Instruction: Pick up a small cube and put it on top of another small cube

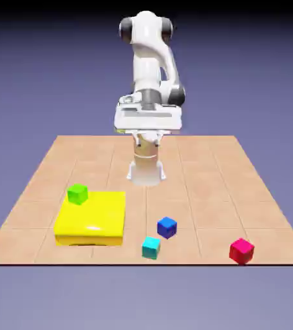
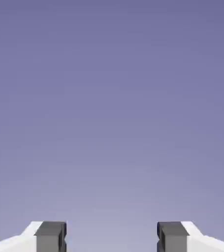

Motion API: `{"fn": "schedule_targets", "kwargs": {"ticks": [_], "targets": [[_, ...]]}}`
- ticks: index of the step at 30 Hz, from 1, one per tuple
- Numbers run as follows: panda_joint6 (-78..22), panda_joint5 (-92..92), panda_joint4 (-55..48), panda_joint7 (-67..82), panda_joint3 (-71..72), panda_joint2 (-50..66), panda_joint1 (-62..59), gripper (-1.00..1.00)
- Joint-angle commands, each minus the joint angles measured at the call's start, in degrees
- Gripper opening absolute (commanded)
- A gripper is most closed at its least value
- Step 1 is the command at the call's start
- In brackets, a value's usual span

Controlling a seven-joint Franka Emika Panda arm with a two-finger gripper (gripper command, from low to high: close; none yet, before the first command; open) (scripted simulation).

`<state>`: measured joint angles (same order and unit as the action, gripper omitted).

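A plain blue-violet backdrop, darkening to black at the top of the exterior view, surrounds 1 tan table (image 1: 207, 177) with thin lines marking its top into tiles.

The 2 grey fingertips (image 2: 51, 237) of the gripper (image 2: 112, 237) stand wide apart in the hand view, released, with only smooth blue-violet between them.

In the exterior view the task's cubes lie lower in the picture than the fingers, 4 in all; which 2 are meant, I cannot tell. The blue cube (image 1: 167, 227) and the cyan cube (image 1: 151, 248) rest on the table, near each other, below the fingers in the picture, the blue 1 a little to the exterior view's right of them. The red cube (image 1: 241, 251) sits on the table well apart from the fingers, down toward the exterior view's right. The green cube (image 1: 78, 194) is down toward the exterior view's left of the fingers, at the far left corner of the yellow block (image 1: 92, 216).

All 4 cubes are plain-coloured and sharp-edged. The block is broad and low, with rounded edges and a glossy highlight. The arm (image 1: 147, 64) is smooth white with dark joints.
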<state>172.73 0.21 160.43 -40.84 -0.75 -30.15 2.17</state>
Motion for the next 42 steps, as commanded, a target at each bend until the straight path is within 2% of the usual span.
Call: {"fn": "schedule_targets", "kwargs": {"ticks": [1,18,26,27,34,42], "targets": [[-1.1,0.2,-0.5,1.3,-0.6,2.1,1.2,0.0],[-18.8,3.2,-8.4,23.9,-11.1,37.0,21.8,0.0],[-7.5,-0.2,-9.8,26.1,-7.6,49.9,18.8,0.0],[-7.5,-0.2,-9.8,26.1,-7.6,49.9,18.8,-1.0],[-18.5,3.0,-8.4,23.9,-11.0,37.4,21.7,-1.0],[-30.8,0.9,-24.1,6.0,-2.7,41.2,5.6,-1.0]]}}
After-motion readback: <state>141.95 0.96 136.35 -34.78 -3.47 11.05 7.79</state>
